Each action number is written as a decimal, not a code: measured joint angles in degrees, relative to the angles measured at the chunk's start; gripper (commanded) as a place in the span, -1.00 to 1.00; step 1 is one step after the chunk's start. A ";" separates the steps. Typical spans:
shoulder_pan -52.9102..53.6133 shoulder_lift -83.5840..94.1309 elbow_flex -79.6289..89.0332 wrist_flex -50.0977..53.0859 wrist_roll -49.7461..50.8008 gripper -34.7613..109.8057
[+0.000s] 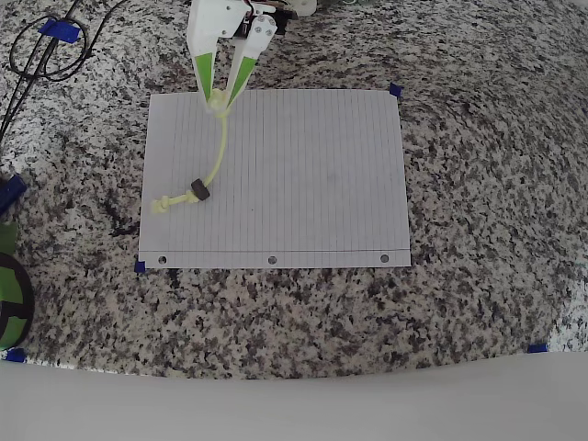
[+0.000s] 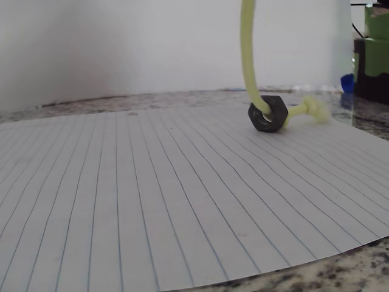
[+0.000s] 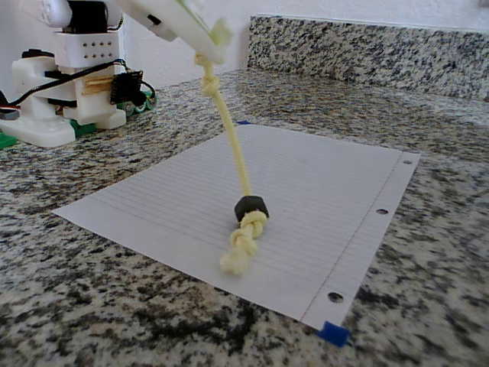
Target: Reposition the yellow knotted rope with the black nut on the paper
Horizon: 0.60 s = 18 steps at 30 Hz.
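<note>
Where the white lined notebook paper [image 3: 306, 191] meets the speckled granite countertop [image 3: 114, 306] at its near edge in the fixed view, the frayed knotted end of the thin pale yellow rope [image 3: 237, 164] lies on the sheet. Just behind that knot sits the black hexagonal metal nut [image 3: 250, 207], resting on the paper. Farther back, above the paper's far edge, the white-and-green gripper [image 1: 222, 95] pinches the rope's upper knot, the cord slanting up taut.

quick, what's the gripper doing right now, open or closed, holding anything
Gripper: closed on one end of the yellow knotted rope, lifting it; the black nut and far knot rest on the paper.
</note>
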 measured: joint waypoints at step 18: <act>2.37 7.82 3.60 3.08 0.97 -0.52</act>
